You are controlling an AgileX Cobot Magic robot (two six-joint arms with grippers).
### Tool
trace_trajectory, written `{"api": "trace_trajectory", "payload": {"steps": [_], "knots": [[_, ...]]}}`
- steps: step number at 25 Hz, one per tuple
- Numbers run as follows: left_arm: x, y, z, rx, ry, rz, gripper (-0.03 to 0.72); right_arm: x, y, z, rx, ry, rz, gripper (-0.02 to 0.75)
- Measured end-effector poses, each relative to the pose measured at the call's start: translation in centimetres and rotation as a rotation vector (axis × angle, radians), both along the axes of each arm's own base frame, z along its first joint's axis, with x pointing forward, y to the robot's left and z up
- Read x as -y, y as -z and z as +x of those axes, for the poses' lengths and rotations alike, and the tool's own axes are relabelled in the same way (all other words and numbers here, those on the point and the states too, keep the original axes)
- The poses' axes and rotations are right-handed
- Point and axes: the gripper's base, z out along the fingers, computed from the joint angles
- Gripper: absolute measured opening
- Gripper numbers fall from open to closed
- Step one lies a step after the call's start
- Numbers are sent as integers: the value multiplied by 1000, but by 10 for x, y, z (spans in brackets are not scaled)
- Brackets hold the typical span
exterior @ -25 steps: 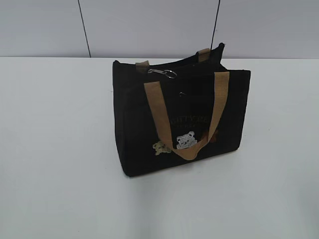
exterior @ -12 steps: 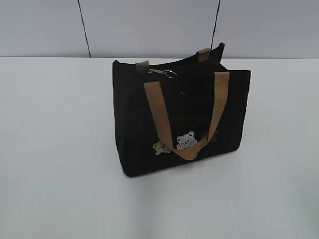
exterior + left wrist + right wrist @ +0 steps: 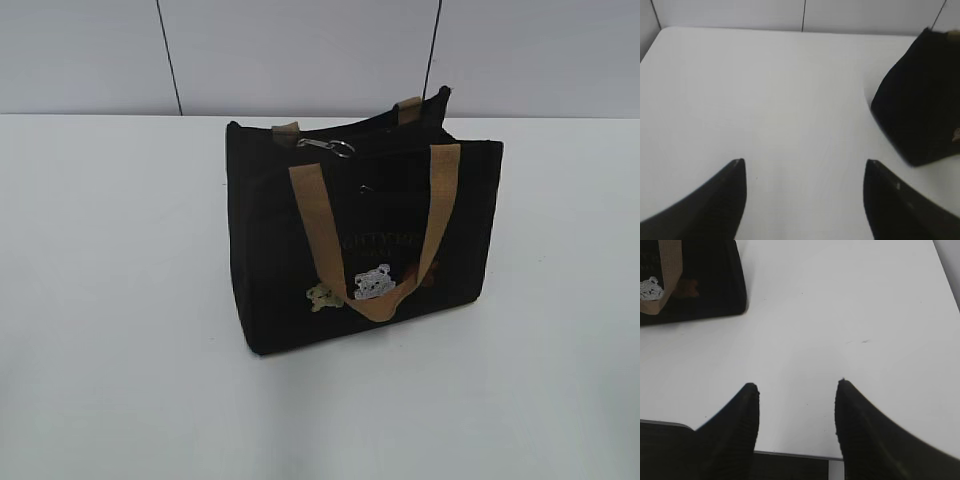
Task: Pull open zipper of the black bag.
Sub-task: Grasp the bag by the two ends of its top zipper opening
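Black bag point(image 3: 365, 240) stands upright near the middle of the table point(image 3: 110, 300), one long face turned toward the exterior camera and slightly skewed. No arm shows in the exterior view; nothing touches the bag.

Zipper point(image 3: 339, 148) runs along the top edge. Its silver pull with ring point(image 3: 328, 147) lies flat on the top, toward the left end as the exterior camera sees it. From that position I judge the zip closed, or nearly so, with the travel to come running toward the right end; the dark fabric hides the teeth, so this cannot be confirmed.

Near tan handle point(image 3: 372, 235) has flopped forward and hangs down the front face, over the white bear patch point(image 3: 372, 283). Far handle point(image 3: 408, 108) shows only as two stubs behind the top. Both lie off the zip line, which leaves the pull reachable from above.

Left pincer point(image 3: 805, 167): jaws spread wide over bare table, holding nothing. The bag's left end sits at the right edge of the left wrist view, well apart from the fingertips.

Right pincer point(image 3: 797, 385): jaws partly open, empty, over bare table. The bag's lower corner, with handle loop and patch, appears at the top left of the right wrist view, also well apart.

Judgement: both arms are back and well above the table, approach not begun. One pincer would likely steady the bag while the other takes the ring, as soft fabric would otherwise drag.

Surface: plain white table, matte, no clutter; a faint scuff point(image 3: 865, 341) to the right. Behind: pale wall panels with dark vertical seams point(image 3: 168, 57).
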Motion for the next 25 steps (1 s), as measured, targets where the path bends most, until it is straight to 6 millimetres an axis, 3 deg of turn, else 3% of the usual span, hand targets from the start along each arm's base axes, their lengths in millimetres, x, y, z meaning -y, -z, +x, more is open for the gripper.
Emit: {"api": "trace_trajectory", "payload": {"steps": [7, 14, 18, 25], "knots": [[3, -30, 13, 250, 16, -41, 548, 0, 0, 0, 0, 0, 0, 377], [0, -46, 69, 344, -14, 70, 548, 0, 0, 0, 0, 0, 0, 377], [-2, -35, 104, 387, -63, 70, 548, 0, 0, 0, 0, 0, 0, 377], [-7, 10, 155, 306, -151, 10, 548, 0, 0, 0, 0, 0, 0, 377]]}}
